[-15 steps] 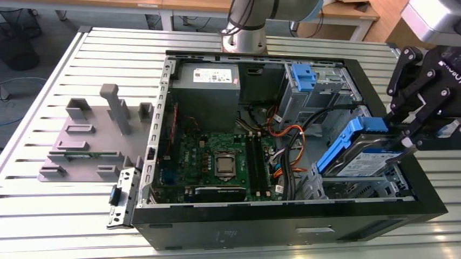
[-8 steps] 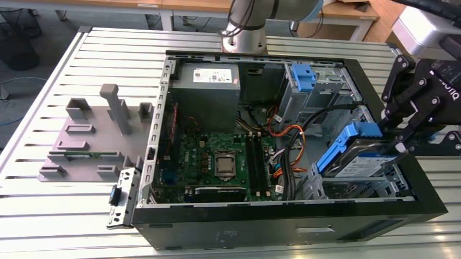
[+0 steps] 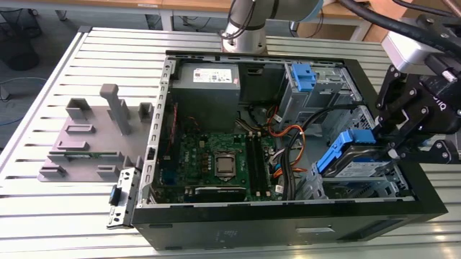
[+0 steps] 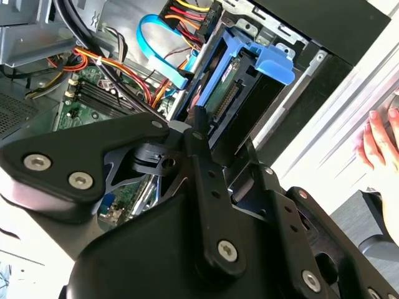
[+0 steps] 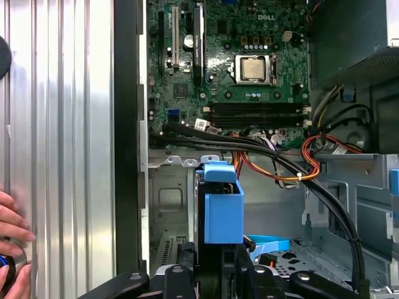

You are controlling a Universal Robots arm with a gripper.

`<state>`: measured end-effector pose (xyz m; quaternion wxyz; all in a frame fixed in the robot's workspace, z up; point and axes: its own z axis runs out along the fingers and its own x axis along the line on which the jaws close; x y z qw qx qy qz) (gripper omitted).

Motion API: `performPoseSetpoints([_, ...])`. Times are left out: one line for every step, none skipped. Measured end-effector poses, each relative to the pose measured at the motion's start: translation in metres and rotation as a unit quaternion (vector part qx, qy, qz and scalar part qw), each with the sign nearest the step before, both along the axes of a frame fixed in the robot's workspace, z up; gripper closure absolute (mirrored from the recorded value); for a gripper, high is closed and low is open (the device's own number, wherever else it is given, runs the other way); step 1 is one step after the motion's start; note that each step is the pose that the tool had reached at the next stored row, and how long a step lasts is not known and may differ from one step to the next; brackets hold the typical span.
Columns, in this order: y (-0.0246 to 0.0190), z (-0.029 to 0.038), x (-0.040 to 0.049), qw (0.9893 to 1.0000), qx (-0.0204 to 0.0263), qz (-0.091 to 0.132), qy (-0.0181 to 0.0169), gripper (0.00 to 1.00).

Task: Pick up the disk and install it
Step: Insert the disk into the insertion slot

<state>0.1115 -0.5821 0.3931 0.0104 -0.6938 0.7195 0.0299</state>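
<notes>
The disk (image 3: 351,161) is a silver drive with a white-and-blue label in a blue plastic carrier. It hangs tilted over the metal drive bay (image 3: 360,186) at the exterior view's right end of the open computer case (image 3: 288,216). My gripper (image 3: 386,149) is shut on the disk's right end. In the first wrist view the blue carrier (image 5: 222,208) stands on edge between my fingers (image 5: 181,274), above the bay floor. The second wrist view shows the disk (image 4: 234,84) past my black linkages, its connector edge facing the case.
Inside the case lie the green motherboard (image 3: 223,162), a grey power-supply box (image 3: 209,75), a bare blue bracket (image 3: 304,75) and orange and black cables (image 3: 292,135). A grey fixture (image 3: 94,135) sits on the slatted table at the exterior view's left. A person's hand (image 5: 12,230) rests beside the case.
</notes>
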Motion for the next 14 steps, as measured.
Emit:
performPoseSetpoints([0.0,-0.0019,0.0,1.0,0.0001,0.0,0.0,0.65])
performPoseSetpoints([0.0,-0.0036,0.0,1.0,0.0,0.0,0.0,0.65])
performPoseSetpoints([0.0,-0.0053,0.0,1.0,0.0,0.0,0.0,0.65])
performPoseSetpoints([0.0,-0.0064,0.0,1.0,0.0,0.0,0.0,0.65])
performPoseSetpoints([0.0,-0.0069,0.0,1.0,-0.0001,0.0,0.0,0.65])
performPoseSetpoints([0.0,-0.0071,0.0,1.0,-0.0001,0.0,0.0,0.65])
performPoseSetpoints([0.0,-0.0076,0.0,1.0,-0.0001,0.0,0.0,0.65])
performPoseSetpoints([0.0,-0.0088,0.0,1.0,0.0001,0.0,0.0,0.65])
performPoseSetpoints([0.0,-0.0105,0.0,1.0,0.0001,0.0,0.0,0.65])
performPoseSetpoints([0.0,-0.0123,0.0,1.0,0.0,0.0,0.0,0.65])
performPoseSetpoints([0.0,-0.0141,0.0,1.0,0.0,0.0,0.0,0.65])
performPoseSetpoints([0.0,-0.0159,0.0,1.0,0.0,0.0,0.0,0.65])
performPoseSetpoints([0.0,-0.0177,0.0,1.0,0.0,0.0,0.0,0.65])
performPoseSetpoints([0.0,-0.0195,0.0,1.0,0.0,0.0,0.0,0.65])
